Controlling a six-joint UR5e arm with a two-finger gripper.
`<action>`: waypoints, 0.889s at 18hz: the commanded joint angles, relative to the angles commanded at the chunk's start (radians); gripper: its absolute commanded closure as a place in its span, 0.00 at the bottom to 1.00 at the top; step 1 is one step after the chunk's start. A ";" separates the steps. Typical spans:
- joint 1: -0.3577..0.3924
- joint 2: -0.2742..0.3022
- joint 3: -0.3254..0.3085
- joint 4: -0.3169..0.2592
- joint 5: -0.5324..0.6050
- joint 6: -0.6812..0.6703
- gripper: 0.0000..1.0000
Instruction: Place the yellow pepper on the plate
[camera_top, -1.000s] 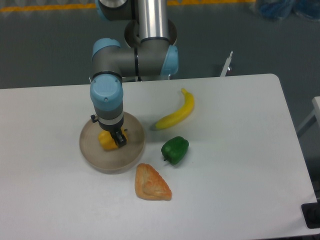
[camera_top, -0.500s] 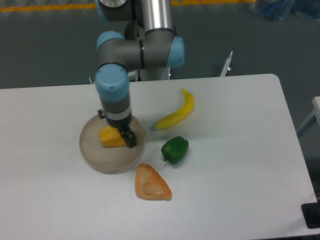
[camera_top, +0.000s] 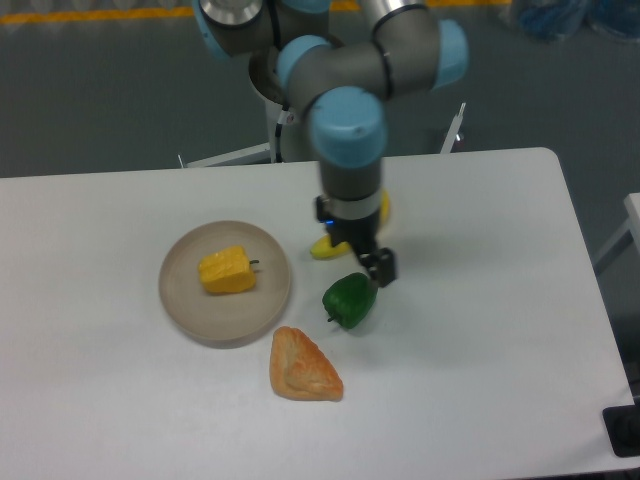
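Lying on its side, the yellow pepper (camera_top: 226, 271) is resting inside the plate (camera_top: 190, 312) on the white surface (camera_top: 480, 330). The gripper (camera_top: 375, 266) is parted; it is hanging above the green pepper (camera_top: 349, 299), hiding most of the banana (camera_top: 326, 247). No writing is showing.

Yellow-orange yellow pepper (camera_top: 226, 271) with dark stem on the beige-grey plate (camera_top: 180, 300) — green pepper (camera_top: 349, 299) at three o'clock, tan-orange pastry (camera_top: 303, 366) at five. White tabletop (camera_top: 480, 350); yellow banana (camera_top: 327, 248) — black claw (camera_top: 372, 266).
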 joint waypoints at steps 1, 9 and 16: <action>0.020 -0.002 0.000 -0.002 0.000 0.020 0.00; 0.138 -0.048 -0.001 0.000 -0.035 0.140 0.00; 0.140 -0.090 0.021 -0.003 -0.043 0.192 0.00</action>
